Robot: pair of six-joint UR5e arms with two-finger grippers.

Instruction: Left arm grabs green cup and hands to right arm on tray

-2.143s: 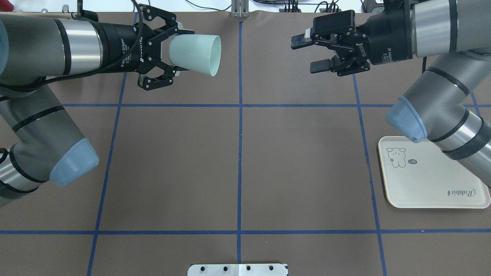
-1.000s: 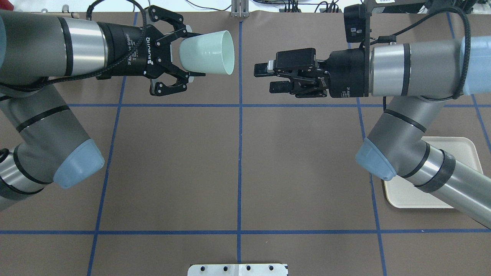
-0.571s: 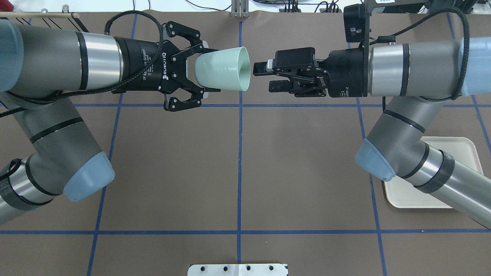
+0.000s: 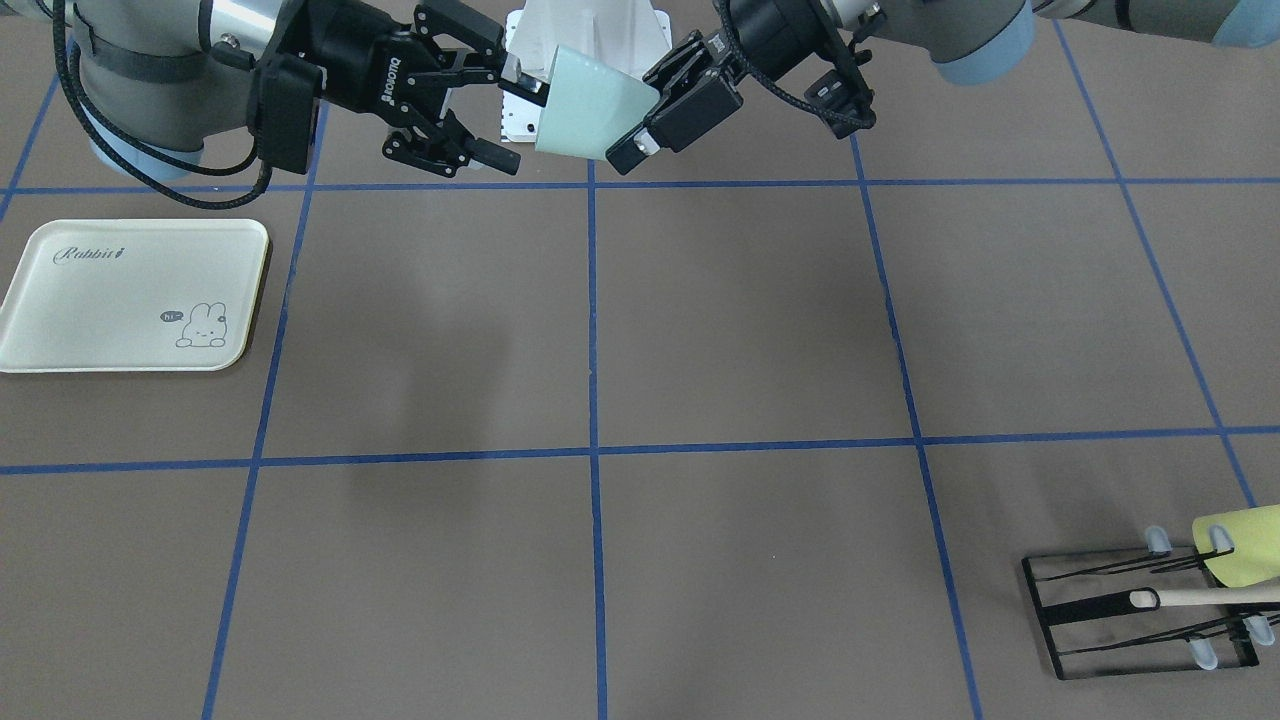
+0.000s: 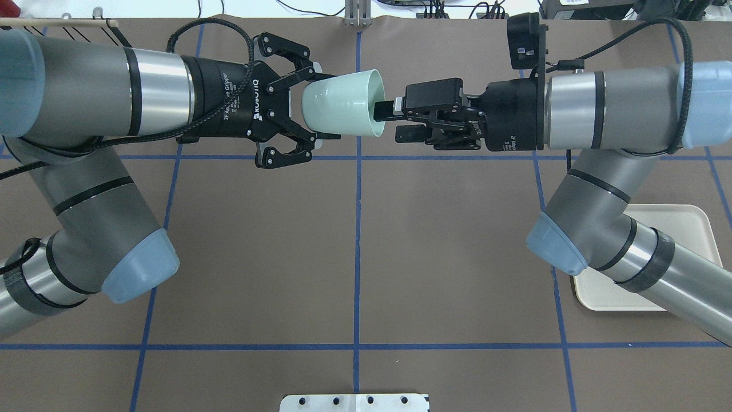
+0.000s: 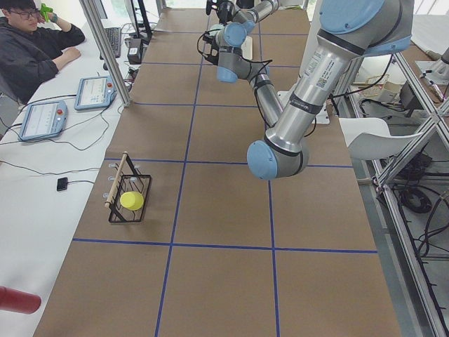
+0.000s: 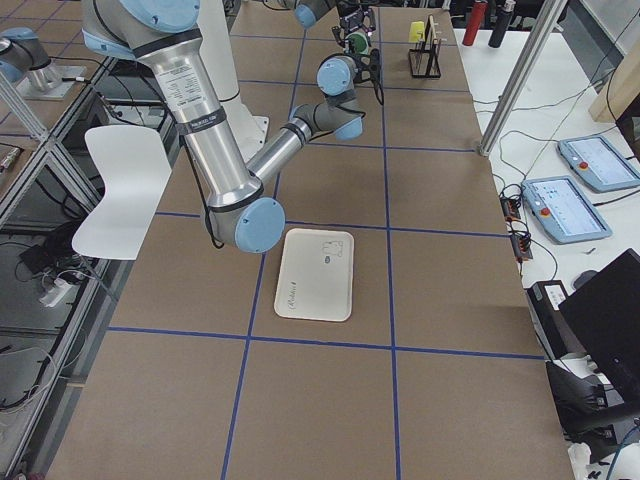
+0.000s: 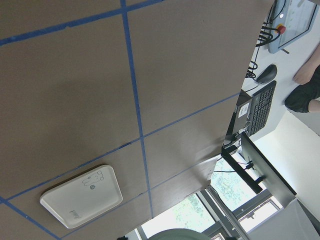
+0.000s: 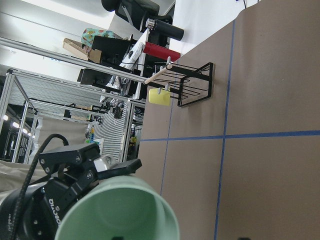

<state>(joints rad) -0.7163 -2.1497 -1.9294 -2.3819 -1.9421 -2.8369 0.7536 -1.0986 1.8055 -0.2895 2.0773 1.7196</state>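
My left gripper is shut on the base of the pale mint green cup, holding it on its side above the table's far middle, mouth toward the right arm. My right gripper is open at the cup's mouth: one finger reaches inside the rim, the other is outside it. In the front-facing view the cup hangs between both grippers. The right wrist view looks into the cup. The cream tray lies at the near right, partly under the right arm, and shows whole in the front-facing view.
A black wire rack with a wooden rod and a yellow-green cup stands at the far left corner. A white mounting plate sits at the near edge. An operator sits beside the table.
The left arm carried the cup to the right, toward the centre line. The right gripper swung in to the left and now has one finger inside the cup's mouth.
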